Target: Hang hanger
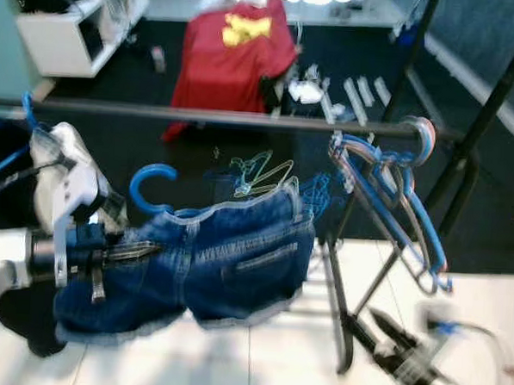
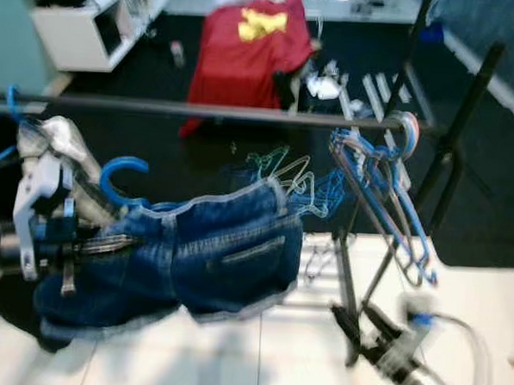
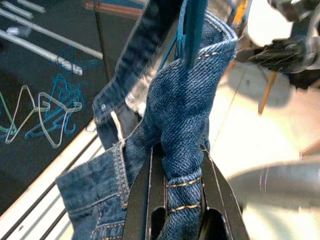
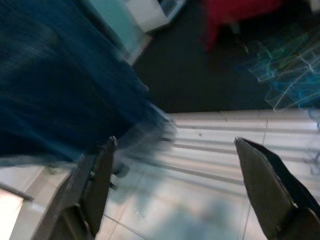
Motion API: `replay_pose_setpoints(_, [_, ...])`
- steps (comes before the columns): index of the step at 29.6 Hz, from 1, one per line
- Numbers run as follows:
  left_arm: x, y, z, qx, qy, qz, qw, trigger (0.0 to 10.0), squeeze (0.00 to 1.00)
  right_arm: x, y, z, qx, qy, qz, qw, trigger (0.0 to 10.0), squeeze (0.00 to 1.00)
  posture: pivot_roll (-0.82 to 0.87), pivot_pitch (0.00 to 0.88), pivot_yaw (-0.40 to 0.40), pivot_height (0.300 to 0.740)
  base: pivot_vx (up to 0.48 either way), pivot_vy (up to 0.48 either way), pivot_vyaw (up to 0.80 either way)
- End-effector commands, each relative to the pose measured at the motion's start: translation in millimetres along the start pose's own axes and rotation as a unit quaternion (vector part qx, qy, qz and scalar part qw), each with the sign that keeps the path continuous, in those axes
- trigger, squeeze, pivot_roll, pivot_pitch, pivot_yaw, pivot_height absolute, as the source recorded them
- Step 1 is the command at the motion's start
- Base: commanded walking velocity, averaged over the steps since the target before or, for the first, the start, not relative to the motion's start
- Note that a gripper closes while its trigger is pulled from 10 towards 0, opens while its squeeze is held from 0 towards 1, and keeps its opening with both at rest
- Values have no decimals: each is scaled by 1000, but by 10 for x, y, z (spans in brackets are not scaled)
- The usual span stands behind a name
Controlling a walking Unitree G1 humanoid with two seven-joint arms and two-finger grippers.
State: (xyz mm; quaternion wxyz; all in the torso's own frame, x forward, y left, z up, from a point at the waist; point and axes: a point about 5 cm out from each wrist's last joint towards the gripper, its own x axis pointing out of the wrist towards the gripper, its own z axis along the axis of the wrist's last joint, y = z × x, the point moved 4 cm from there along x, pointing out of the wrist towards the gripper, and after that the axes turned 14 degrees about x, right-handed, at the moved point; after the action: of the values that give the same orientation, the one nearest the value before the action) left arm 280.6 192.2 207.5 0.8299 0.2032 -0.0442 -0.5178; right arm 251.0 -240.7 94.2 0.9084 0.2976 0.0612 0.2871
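A blue hanger carrying denim shorts hangs in the air just below the black rail of a clothes rack. My left gripper is shut on the waistband of the shorts at their left end, and the hanger's hook sticks up under the rail without touching it. My right gripper sits low at the right, off to the side of the shorts, blurred. Its fingers stand wide open over the white floor with nothing between them.
Several empty blue and grey hangers hang on the rail's right end. The rack's black legs stand before me. A pile of wire hangers lies on the dark carpet, with a red garment and a white shelf farther back.
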Motion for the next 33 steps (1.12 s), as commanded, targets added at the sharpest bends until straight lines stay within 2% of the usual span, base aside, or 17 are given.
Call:
replay_pose_setpoints(1, [130,-64,62,3,-38,-16,999,10000,0,64,266,70,21,-4,65,998,10000,0,-59,116,12,740,-382,0,0])
replay_pose_setpoints(3, [130,-64,62,3,-38,-16,999,10000,0,64,266,70,21,-4,65,998,10000,0,-59,116,12,740,-382,0,0])
replay_pose_setpoints(5, [211,-141,23,-9,-49,-30,998,10000,0,100,453,143,18,-6,107,994,10000,0,-62,111,13,740,-381,0,0])
replay_pose_setpoints(7, [211,-141,23,-9,-49,-30,998,10000,0,100,453,143,18,-6,107,994,10000,0,-62,111,13,740,-379,0,0])
replay_pose_setpoints(8, [225,-147,17,-11,-52,-35,998,10000,0,107,535,174,20,-7,128,992,10000,0,-62,110,12,740,-382,0,0])
replay_pose_setpoints(10, [225,-147,17,-11,-52,-35,998,10000,0,107,535,174,20,-7,128,992,10000,0,-62,110,12,740,-382,0,0])
replay_pose_setpoints(13, [164,-12,69,0,-59,-29,998,10000,0,69,733,343,26,-28,176,984,10000,0,-59,107,16,740,-377,0,0])
replay_pose_setpoints(20, [124,84,182,11,-84,-29,996,10000,0,42,857,458,27,-33,188,981,10000,0,-61,104,15,740,-158,0,0])
replay_pose_setpoints(24, [67,148,366,26,-123,-38,991,10000,0,72,962,545,26,-35,198,979,10000,0,-61,107,13,740,0,0,0])
replay_pose_setpoints(33, [4,189,448,40,-132,-41,990,10000,0,100,1004,585,22,-37,198,979,10000,0,-59,110,12,740,0,0,0])
